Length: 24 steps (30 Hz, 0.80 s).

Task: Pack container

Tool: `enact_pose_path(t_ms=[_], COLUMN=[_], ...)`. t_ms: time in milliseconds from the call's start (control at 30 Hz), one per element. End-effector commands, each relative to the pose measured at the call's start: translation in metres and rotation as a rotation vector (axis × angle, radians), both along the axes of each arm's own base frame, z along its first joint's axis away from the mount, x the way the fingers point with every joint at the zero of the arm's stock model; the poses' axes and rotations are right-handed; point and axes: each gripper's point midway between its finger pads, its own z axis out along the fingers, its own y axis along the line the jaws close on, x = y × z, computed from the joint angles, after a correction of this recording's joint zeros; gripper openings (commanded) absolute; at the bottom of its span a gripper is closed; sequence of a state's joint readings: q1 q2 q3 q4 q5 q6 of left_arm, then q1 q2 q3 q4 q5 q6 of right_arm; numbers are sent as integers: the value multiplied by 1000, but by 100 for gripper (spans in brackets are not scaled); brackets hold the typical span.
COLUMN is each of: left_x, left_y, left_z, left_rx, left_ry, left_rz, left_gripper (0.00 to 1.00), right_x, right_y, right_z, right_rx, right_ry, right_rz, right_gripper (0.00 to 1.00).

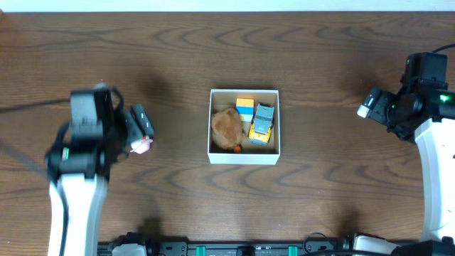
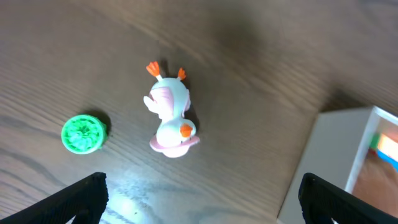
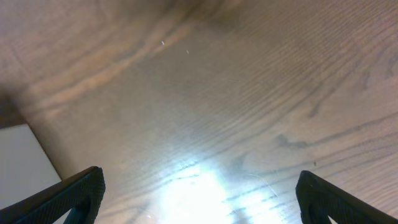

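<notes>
The container [image 1: 244,156], a white-walled square box, sits mid-table. It holds a brown furry toy [image 1: 226,128], an orange-and-blue block [image 1: 244,107] and a yellow-and-grey truck [image 1: 261,123]. A white-and-pink duck toy [image 2: 171,118] lies on the table left of the container [image 2: 339,162], with a green round piece [image 2: 83,133] beside it. My left gripper [image 2: 202,200] hovers open over the table just short of the duck [image 1: 144,146], holding nothing. My right gripper [image 3: 208,196] is open over bare wood to the right of the container [image 3: 18,165], also empty.
The dark wood table [image 1: 334,185] runs wide on all sides. The left arm [image 1: 85,142] covers the green piece in the overhead view. The right arm [image 1: 416,99] stands near the table's right edge. A black rail [image 1: 234,249] lines the front edge.
</notes>
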<state>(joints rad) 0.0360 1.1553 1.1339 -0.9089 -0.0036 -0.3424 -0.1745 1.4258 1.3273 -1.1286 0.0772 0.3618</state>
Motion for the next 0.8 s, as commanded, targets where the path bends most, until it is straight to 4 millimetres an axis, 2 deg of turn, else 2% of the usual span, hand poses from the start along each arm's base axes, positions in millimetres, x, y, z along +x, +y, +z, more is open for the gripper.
enact_pose_path(t_ms=[0,167,300,500,667,700,767], left_x=[15,20,19,17,12,12,10], left_y=[9,6,6,6,6,6,5], left_z=[-35,-87,-116,-154,-172,-175,-177], left_rx=[-50,-132,-133,-139,-141,-142,-142], left_ry=[121,298,399,508,571,581,590], left_rz=[99,112,111,114,117,118,118], left_gripper=[98,98,98,98,98,96,82], right_x=[0,-1,-1,-1,-1,-1,-1], right_y=[2,2,3,3,3,3,3], right_z=[-6,-7,-7,-7,-7,-7,-7], right_rx=[9,9,9,9,10,9,10], right_ry=[27,36,34,37,37,37,37], right_rz=[72,75,77,77,77,77,77], right_gripper=[99,99,99,99,99,99,99])
